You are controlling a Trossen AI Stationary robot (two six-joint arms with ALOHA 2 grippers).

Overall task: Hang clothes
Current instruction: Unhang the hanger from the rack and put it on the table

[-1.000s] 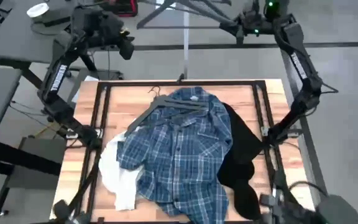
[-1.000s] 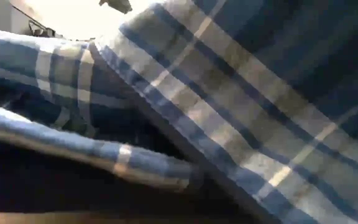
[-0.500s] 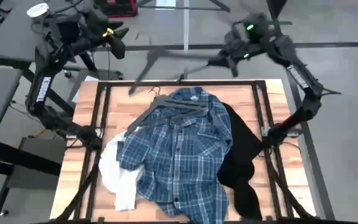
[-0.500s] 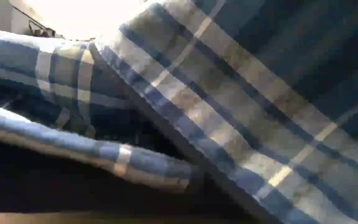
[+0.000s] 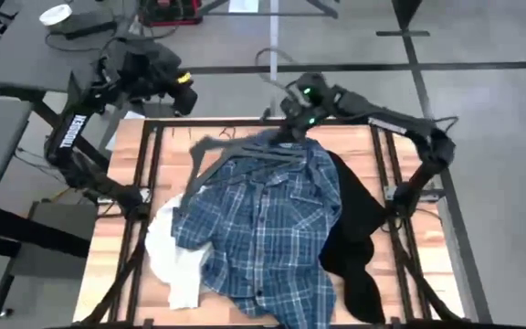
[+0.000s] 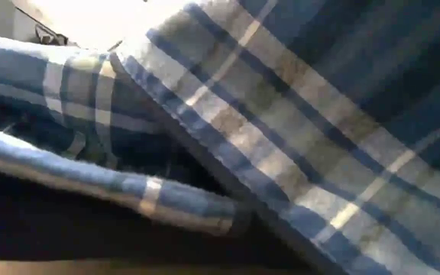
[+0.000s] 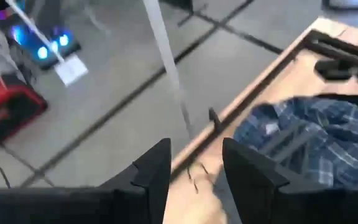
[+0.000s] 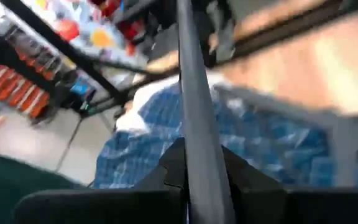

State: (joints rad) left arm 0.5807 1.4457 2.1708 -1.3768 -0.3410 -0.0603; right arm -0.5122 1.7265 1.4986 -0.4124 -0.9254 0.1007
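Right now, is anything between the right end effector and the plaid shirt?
Only what it carries: the right end effector is shut on a dark hanger, which hangs over the plaid shirt near its collar. Another hanger already lies on the collar area. Nothing else visible intervenes.

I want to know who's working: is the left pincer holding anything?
No, the left pincer is open with nothing between its fingers, only floor and the table edge showing past them.

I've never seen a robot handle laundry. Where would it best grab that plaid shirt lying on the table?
Probably at the collar, coming down from above. The plaid shirt lies spread flat on top of the other garments, its collar bunched at the table's far edge, where the right gripper holds a hanger.
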